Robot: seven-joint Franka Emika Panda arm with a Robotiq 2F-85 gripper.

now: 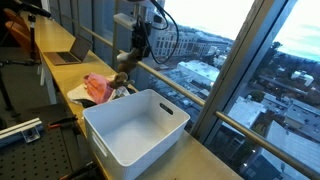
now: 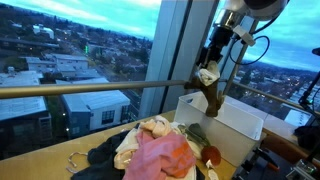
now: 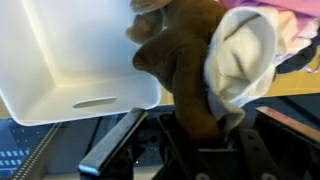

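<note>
My gripper is shut on a brown and white stuffed toy, which hangs from it in the air. In both exterior views the stuffed toy dangles above the pile of clothes and beside the white plastic bin. In the wrist view the brown stuffed toy runs down between my fingers, with the white part bunched to the right. The bin is empty and lies at the left of the wrist view.
A pile of pink, cream and dark clothes lies on the wooden counter by the window railing. A laptop stands farther along the counter. Large glass windows run along the counter's edge.
</note>
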